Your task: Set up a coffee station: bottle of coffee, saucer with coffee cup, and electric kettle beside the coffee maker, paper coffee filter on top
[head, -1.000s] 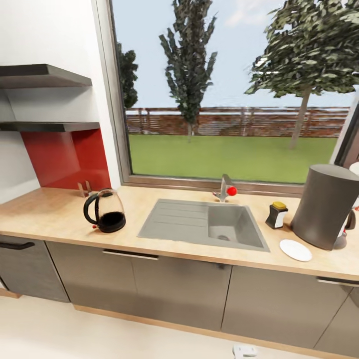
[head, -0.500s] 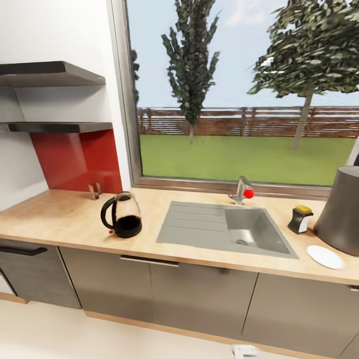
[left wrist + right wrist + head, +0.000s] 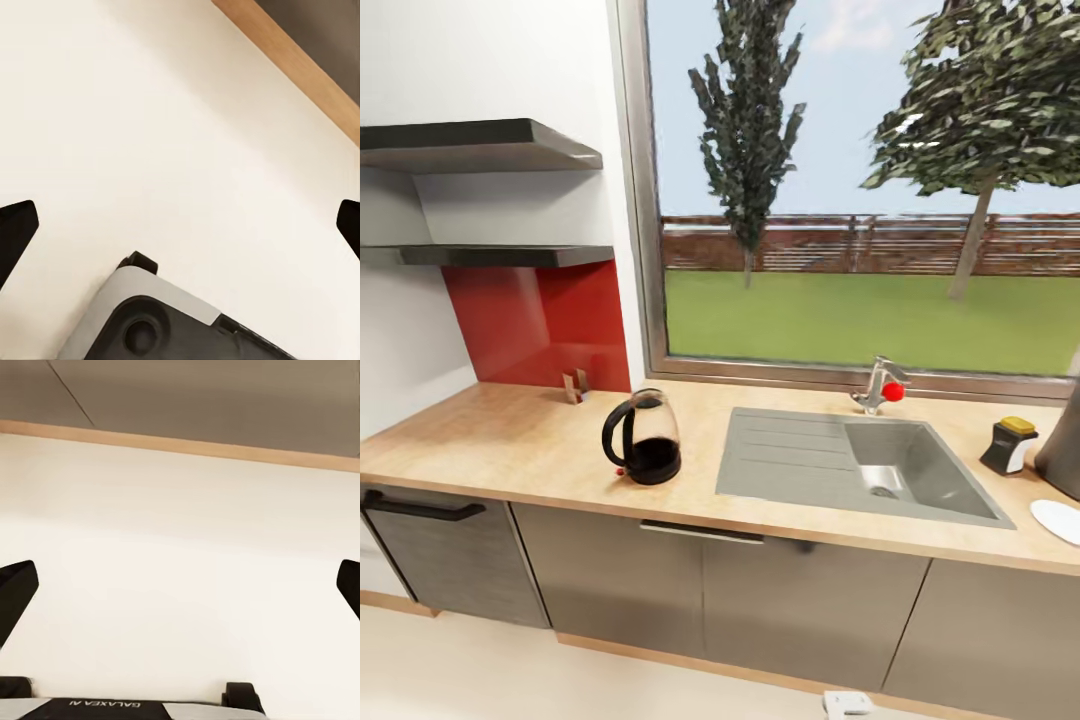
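On the wooden countertop [image 3: 510, 440], left of the sink, stands the glass electric kettle [image 3: 644, 437] with a black handle and base. At the far right edge the dark grey coffee maker [image 3: 1066, 452] is partly cut off, and the white saucer [image 3: 1058, 520] lies in front of it. Two dark shelves [image 3: 490, 200] hang on the wall at the upper left, and I see nothing on them from this angle. My left gripper [image 3: 180, 229] stands open over the pale floor. My right gripper [image 3: 180, 589] is open too, also over the floor with nothing between its fingers.
A grey sink [image 3: 860, 465] with a red-knobbed tap [image 3: 883, 385] sits under the big window. A small black and yellow dispenser [image 3: 1008, 445] stands right of the sink. Grey cabinets [image 3: 760, 600] run below the counter, with a red backsplash [image 3: 540, 320] at the left.
The whole head view has shifted: the camera has turned or moved leftward, so the kettle and sink slide right in the picture and the coffee maker is nearly out of frame.
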Robot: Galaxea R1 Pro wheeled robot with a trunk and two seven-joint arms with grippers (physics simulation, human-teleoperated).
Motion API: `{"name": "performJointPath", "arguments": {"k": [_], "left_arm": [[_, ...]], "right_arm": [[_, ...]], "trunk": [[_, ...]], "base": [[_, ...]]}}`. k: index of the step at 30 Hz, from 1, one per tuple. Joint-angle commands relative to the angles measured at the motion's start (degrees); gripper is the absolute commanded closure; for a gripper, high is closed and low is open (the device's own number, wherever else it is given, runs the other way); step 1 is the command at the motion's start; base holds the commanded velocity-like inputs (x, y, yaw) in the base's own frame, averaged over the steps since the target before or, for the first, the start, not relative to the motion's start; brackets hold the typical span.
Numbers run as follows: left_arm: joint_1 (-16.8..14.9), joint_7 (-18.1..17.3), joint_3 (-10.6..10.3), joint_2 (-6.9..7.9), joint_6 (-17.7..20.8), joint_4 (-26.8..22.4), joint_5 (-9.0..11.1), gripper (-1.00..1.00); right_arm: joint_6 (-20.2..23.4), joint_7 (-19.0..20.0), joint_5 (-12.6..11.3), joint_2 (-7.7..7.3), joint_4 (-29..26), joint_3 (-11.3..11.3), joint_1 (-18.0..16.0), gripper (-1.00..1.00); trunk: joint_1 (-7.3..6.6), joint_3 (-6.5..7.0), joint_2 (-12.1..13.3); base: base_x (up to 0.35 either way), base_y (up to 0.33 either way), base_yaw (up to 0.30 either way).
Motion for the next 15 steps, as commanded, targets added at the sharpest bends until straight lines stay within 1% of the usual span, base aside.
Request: {"name": "performJointPath", "arguments": {"k": [1, 6, 12, 15], "left_arm": [[-0.06, -0.25, -0.47, 0.03, -0.19, 0.08, 0.61, -1.00], [-0.06, -0.26, -0.47, 0.03, -0.23, 0.08, 0.61, -1.00], [-0.06, -0.20, -0.44, 0.07, -0.26, 0.08, 0.61, -1.00], [-0.06, -0.20, -0.44, 0.04, -0.26, 0.08, 0.61, -1.00]], "right_arm": [[-0.21, -0.12, -0.48, -0.03, 0.09, 0.48, -0.06, -1.00], [-0.21, -0.07, -0.52, -0.26, -0.01, 0.46, -0.06, -1.00], [-0.22, -0.03, -0.46, -0.14, 0.10, 0.49, -0.06, -1.00], [-0.22, -0.04, -0.32, -0.27, 0.12, 0.46, -0.05, -1.00]], "trunk": [[0.03, -0.12, -0.12], [0.03, -0.12, -0.12], [0.03, -0.12, -0.12], [0.03, -0.12, -0.12]], "base": [[0.003, 0.338, 0.000], [0.001, 0.338, 0.000], [0.000, 0.338, -0.001], [0.000, 0.338, -0.106]]}}
